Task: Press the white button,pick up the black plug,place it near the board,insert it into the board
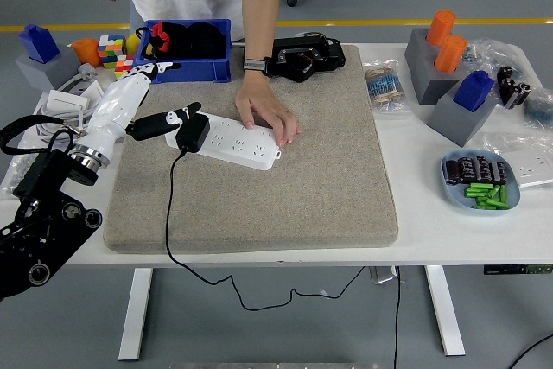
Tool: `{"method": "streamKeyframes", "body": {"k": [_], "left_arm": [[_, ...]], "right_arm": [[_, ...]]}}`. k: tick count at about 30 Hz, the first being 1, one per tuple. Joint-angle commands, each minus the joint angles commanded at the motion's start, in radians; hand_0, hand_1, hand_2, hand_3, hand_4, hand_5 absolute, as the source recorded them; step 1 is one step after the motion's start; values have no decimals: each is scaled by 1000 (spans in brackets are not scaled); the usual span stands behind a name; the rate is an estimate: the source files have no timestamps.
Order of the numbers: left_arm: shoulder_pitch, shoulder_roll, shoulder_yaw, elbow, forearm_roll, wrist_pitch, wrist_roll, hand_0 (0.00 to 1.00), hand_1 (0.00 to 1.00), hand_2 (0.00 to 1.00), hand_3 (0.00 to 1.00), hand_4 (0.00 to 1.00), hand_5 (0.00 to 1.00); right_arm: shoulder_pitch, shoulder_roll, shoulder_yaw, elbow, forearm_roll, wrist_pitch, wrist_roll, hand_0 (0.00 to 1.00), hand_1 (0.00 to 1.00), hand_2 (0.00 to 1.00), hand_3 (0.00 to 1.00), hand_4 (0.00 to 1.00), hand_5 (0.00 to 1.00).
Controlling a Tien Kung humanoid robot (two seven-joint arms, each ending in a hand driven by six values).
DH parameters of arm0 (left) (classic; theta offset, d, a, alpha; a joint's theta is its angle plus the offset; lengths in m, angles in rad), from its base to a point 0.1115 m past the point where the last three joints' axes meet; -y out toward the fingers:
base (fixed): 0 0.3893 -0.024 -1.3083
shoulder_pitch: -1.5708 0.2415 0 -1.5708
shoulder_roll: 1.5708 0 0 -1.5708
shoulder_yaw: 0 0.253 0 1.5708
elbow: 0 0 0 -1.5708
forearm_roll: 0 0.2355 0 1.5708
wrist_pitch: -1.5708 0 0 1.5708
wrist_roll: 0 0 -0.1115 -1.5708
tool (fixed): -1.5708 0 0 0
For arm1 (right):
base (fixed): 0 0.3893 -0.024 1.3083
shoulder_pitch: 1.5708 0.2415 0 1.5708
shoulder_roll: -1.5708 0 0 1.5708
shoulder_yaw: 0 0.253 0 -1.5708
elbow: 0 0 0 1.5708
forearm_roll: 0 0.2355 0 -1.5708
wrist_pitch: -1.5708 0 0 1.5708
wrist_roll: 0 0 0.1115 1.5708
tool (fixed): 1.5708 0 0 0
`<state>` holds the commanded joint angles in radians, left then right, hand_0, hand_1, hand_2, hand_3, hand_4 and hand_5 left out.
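Black plug (pixel 192 134) sitting in white board (pixel 232 141); left hand (pixel 130 105) hovering open; person's hand (pixel 266 116) steadying board; drawing the left hand back seems advisable.

Bright, even overhead light, soft faint shadows, sharp focus, no glare, slight edge distortion.

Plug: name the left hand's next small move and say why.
Probably draw the open left hand up and back, away from the plug. The plug sits on the left end of the strip, which a person's hand steadies, but I cannot tell whether it is fully seated.
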<state>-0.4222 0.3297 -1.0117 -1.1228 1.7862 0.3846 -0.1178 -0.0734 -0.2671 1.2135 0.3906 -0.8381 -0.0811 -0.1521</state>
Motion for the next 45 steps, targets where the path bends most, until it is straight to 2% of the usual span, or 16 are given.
{"method": "streamKeyframes", "body": {"k": [8, 13, 18, 22, 29, 36, 45], "left_arm": [[44, 14, -148, -18, 36, -38, 33, 930, 939, 879, 839, 861, 753], [43, 14, -219, -25, 38, -40, 33, 929, 936, 876, 835, 860, 751], [69, 20, -221, -30, 40, -42, 34, 929, 939, 879, 831, 860, 754], [107, -5, -240, -38, 46, -45, 37, 929, 939, 879, 831, 860, 754], [116, -5, -273, -55, 58, -51, 45, 928, 936, 878, 828, 856, 750], [145, -21, -334, -72, 73, -65, 55, 930, 935, 877, 822, 854, 748], [178, -40, -361, -72, 83, -77, 67, 933, 935, 875, 815, 852, 748]], "right_arm": [[10, 0, 10, -3, -4, -1, 0, 711, 673, 666, 615, 661, 372], [70, 1, -29, -14, -1, 6, -4, 711, 674, 666, 615, 661, 370], [69, -17, -47, -1, 1, 1, -1, 711, 674, 667, 615, 661, 370], [32, -15, -5, -3, -10, -1, -3, 711, 674, 667, 615, 661, 370], [35, -13, -13, -3, -10, 3, -5, 712, 674, 667, 615, 661, 370], [25, -15, -7, -4, -11, 3, -7, 711, 674, 668, 616, 662, 371], [18, -11, -4, -3, -11, 6, -8, 711, 675, 667, 617, 663, 371]]}}
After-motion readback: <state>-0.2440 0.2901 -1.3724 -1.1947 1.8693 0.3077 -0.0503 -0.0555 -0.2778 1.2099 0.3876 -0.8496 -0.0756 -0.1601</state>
